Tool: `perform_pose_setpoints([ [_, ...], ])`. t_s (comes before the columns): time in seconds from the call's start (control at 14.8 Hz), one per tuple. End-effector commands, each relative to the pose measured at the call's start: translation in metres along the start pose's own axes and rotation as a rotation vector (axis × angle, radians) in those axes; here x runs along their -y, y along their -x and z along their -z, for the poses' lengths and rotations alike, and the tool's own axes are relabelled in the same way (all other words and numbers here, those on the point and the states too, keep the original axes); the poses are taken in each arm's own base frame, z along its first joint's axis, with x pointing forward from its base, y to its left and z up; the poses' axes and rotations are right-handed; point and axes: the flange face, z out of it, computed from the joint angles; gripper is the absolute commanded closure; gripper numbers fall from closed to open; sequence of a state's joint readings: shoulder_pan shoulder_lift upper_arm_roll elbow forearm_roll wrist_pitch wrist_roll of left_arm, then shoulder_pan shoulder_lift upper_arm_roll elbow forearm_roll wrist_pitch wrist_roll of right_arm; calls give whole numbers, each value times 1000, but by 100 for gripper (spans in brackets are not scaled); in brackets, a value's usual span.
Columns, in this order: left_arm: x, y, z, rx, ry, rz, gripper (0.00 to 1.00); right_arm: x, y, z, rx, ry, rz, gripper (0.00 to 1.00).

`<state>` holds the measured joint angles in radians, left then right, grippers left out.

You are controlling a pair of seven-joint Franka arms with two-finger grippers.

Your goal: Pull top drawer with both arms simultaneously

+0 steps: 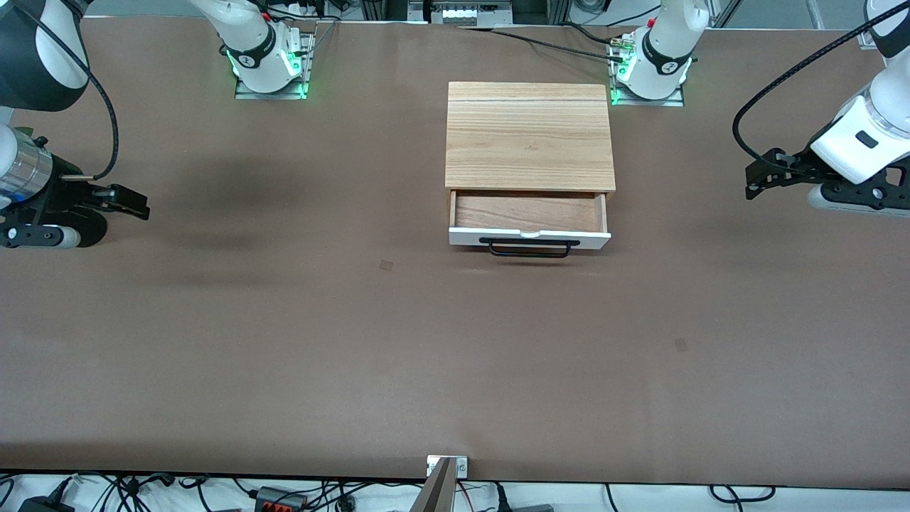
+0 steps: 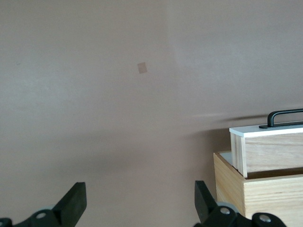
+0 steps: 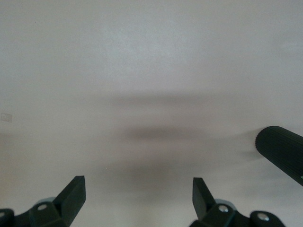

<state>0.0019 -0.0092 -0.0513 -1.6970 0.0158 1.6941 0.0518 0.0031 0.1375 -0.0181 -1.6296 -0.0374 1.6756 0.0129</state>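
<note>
Drawer [image 1: 530, 213] stands pulled out of the cabinet [image 1: 530, 135]; left claw [image 1: 755, 179] and right claw [image 1: 135, 203] hang over the counter [image 1: 455, 341], fingers apart.

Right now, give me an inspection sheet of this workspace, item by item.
Surface: brown table, two small square marks on it.
Job's things: top drawer partly pulled out of the light-wood cabinet, reddish wood inside, nothing in it; black bar handle free.
Clutter: nothing seen.
Grippers: left pincer open, over the table at the left arm's end; right pincer open, over the table at the right arm's end; neither touches the drawer.
Cables: black cable looping off the left arm.
Surroundings: arm bases lit green.
</note>
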Motion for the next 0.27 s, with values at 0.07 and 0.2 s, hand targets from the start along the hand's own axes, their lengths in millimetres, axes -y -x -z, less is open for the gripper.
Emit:
perform_pose_setpoints([
  [0.07,3,-8,10,22,-16,1,0,-7,3,11,-17,1,39,0],
  [0.2,3,-8,10,22,-16,1,0,-4,4,17,-26,-18,62,0],
])
